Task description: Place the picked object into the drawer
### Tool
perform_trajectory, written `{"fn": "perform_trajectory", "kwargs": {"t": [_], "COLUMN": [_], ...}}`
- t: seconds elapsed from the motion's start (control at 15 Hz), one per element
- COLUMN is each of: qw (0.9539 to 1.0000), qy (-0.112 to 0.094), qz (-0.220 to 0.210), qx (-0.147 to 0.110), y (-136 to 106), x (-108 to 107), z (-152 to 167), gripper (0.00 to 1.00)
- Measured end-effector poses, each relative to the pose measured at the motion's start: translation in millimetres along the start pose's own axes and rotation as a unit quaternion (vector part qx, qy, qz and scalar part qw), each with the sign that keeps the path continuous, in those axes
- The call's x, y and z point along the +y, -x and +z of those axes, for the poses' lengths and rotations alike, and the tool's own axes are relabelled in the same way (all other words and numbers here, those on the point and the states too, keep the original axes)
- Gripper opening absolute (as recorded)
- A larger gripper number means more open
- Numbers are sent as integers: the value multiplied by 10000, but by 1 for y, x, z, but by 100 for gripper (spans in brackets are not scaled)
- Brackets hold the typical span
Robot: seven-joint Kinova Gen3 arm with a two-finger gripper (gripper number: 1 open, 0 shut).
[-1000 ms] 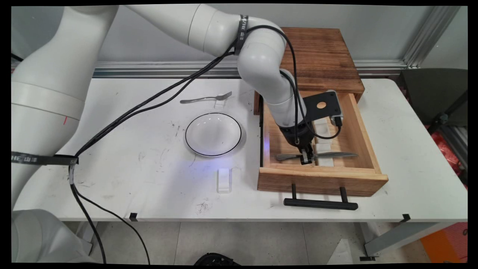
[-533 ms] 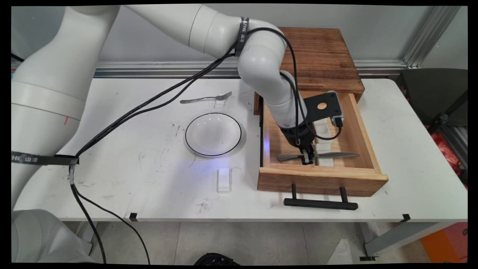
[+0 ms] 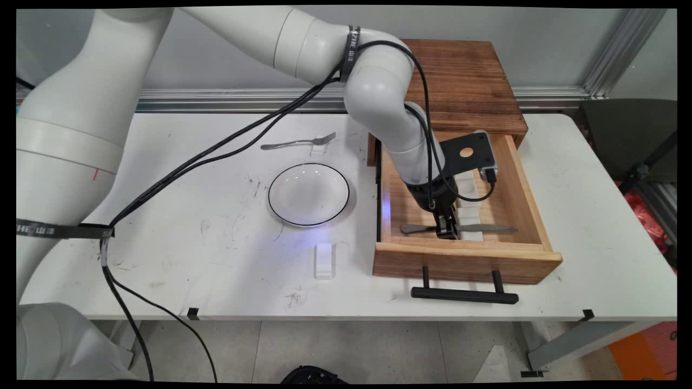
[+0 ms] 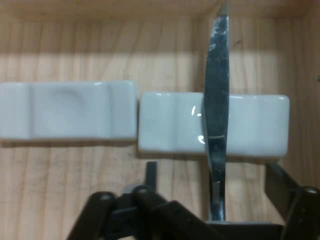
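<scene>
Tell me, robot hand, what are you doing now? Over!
Gripper open, straddling knife. Knife lies across white rest inside open drawer. Nothing in the way.

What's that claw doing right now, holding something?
Gripper: in the open drawer, fingers apart either side of the knife; not gripping it.
</scene>
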Motion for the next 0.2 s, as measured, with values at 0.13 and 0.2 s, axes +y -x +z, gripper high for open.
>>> {"fn": "perform_trajectory", "kwargs": {"t": [0.13, 0.2], "qw": [10000, 10000], "qy": [-29, -45], "qz": [-7, -12], "qx": [16, 23], "y": [-1, -1], "x": [-2, -3], "z": [-2, -3], "gripper": [100, 100]}}
